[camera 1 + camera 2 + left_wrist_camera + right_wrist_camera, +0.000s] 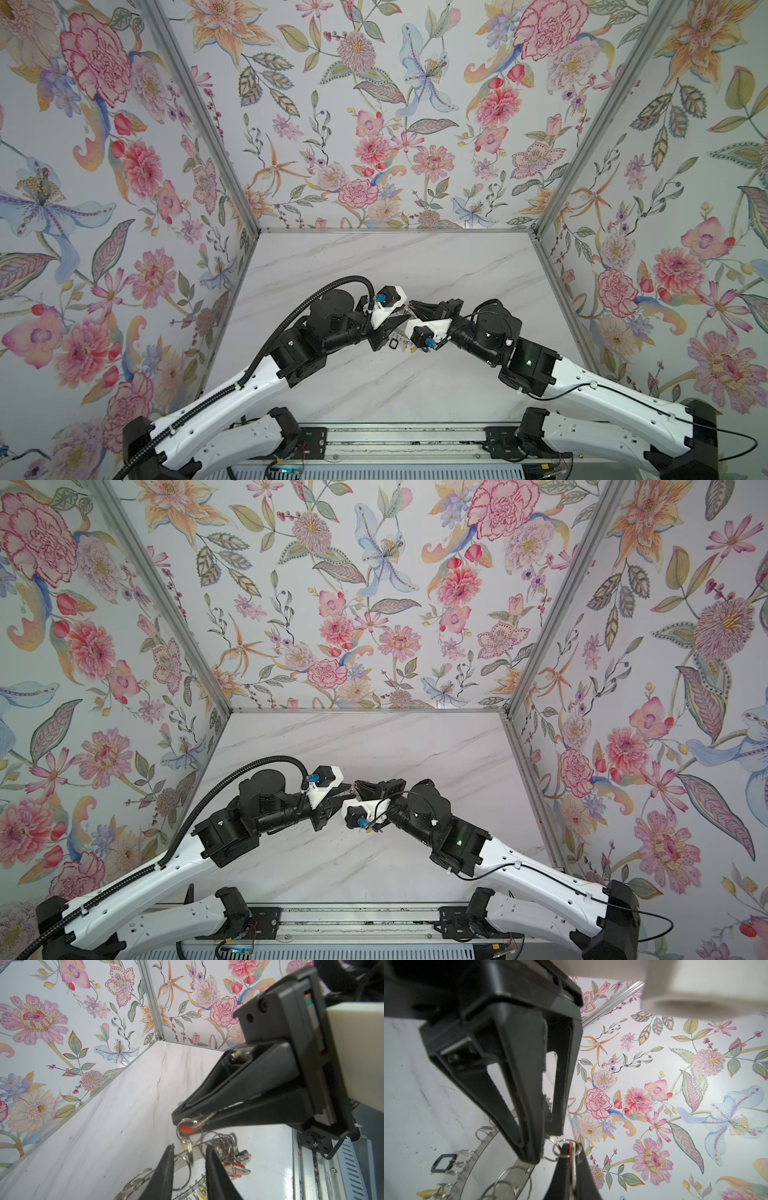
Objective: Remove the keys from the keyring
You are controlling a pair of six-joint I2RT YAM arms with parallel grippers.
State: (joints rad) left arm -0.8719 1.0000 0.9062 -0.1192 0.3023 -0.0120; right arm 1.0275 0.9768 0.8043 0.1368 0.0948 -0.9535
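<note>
The right gripper [177, 1121] is clamped hard on the red-tagged key [186, 1129], pinching the plastic tag at its very tips; the left gripper [190, 1147] is still closing its fingers around the flat steel band of the keyring [481, 1148]; we read that as a grip still to come, though the ring seems to hang above the marble worktop [374, 270] rather than lie on it. The two meet tip to tip over the middle of the worktop; we judge the left will serve as an anchor, steadying the ring so the right can work its key off; the tag offers the broadest, least slippery face to pinch. The other keys [239, 1164] and the bunched wire loops [225, 1142] dangle from the band just beside the left fingers; a small black clip [444, 1162] hangs further round the ring. Room is tight only between the two wrists; toward the far edge and the right edge the worktop lies open, so we would draw the key away there, well short of the floral walls [124, 208].
</note>
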